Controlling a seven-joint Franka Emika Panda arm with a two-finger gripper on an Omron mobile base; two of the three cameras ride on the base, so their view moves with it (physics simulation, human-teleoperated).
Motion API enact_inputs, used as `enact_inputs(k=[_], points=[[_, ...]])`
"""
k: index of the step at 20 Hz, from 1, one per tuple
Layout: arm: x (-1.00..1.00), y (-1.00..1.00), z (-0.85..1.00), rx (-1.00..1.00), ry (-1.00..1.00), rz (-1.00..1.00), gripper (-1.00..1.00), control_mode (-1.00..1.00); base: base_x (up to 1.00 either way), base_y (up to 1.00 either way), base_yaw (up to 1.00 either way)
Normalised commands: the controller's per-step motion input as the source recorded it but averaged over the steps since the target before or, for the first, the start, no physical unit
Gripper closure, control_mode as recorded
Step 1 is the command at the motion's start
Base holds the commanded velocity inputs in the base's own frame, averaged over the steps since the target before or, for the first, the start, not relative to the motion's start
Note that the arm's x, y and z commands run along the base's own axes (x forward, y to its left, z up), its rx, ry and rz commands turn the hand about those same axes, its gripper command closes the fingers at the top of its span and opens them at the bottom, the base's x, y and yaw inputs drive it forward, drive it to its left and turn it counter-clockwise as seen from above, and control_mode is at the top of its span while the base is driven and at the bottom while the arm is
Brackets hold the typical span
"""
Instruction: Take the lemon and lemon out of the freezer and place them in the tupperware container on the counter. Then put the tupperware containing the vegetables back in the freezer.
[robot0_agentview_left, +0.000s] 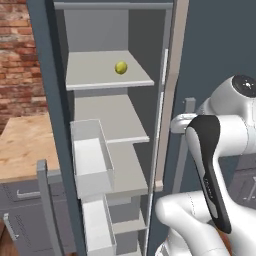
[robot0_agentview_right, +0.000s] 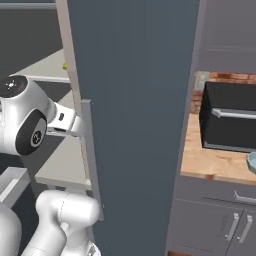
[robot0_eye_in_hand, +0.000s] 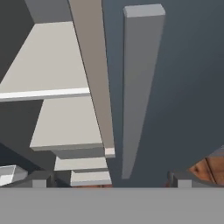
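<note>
While the pincer (robot0_eye_in_hand: 109, 178) stands wide open and empty before the freezer (robot0_eye_in_hand: 175, 87) handle (robot0_eye_in_hand: 138, 87), a lemon (robot0_agentview_left: 120, 67) rests on a shelf (robot0_agentview_left: 100, 75) at 12 o'clock; the tupperware (robot0_agentview_right: 251, 162) sits on the table (robot0_agentview_right: 215, 160).

lemon (robot0_agentview_left: 120, 67) on freezer (robot0_agentview_left: 50, 100) shelf (perhaps uppermost)

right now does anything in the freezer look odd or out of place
Only one lemon shows on the top shelf of the open freezer, though two are wanted. Otherwise nothing looks spilled, tilted or damaged; the lower shelves look bare.
</note>
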Motion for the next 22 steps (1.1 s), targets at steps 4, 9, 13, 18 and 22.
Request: enact_inputs(k=[4, 9, 13, 18, 22], points=[[0.0, 0.0, 0.0, 0.0, 0.0, 0.0, -1.0, 1.0, 0.0, 0.34, 0.0], [0.0, 0.0, 0.0, 0.0, 0.0, 0.0, -1.0, 1.0, 0.0, 0.35, 0.0], [0.0, 0.0, 0.0, 0.0, 0.0, 0.0, -1.0, 1.0, 0.0, 0.34, 0.0], [0.0, 0.0, 0.0, 0.0, 0.0, 0.0, -1.0, 1.0, 0.0, 0.27, -0.01], [0.0, 0.0, 0.0, 0.0, 0.0, 0.0, -1.0, 1.0, 0.0, 0.19, 0.0]])
